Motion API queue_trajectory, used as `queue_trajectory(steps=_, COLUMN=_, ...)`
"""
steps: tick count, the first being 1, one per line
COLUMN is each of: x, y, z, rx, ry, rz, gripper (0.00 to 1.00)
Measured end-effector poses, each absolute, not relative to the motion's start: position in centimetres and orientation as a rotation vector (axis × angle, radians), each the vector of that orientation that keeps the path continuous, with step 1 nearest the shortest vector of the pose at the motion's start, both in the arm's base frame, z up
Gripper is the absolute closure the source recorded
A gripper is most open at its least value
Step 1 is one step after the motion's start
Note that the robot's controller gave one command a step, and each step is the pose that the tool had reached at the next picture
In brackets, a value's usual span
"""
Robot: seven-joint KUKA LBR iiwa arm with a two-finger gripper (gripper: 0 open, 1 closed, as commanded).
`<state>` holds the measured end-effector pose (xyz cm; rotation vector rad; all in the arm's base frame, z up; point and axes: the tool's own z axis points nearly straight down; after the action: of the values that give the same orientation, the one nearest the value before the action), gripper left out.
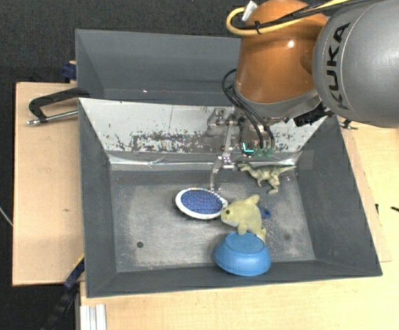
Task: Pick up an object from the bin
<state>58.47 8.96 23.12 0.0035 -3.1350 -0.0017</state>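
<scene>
My gripper hangs under the orange wrist cover at the back of the bin floor, near the rear wall. Just to its right lies a small olive-green toy lizard, close to the gripper; whether they touch I cannot tell. In front of the gripper, a little to the left, an oval white brush with a blue dotted face lies flat on the bin floor. A pale yellow plush animal sits beside the brush on its right.
A blue upturned bowl rests against the bin's front wall, right below the plush animal. The bulky arm and its cables hang over the bin's back right corner.
</scene>
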Motion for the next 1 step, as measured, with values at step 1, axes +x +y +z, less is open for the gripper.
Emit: queue_trajectory(steps=1, x=56.76, y=9.46, z=12.67, rx=-0.373, ry=-3.112, rz=0.000, gripper=0.00)
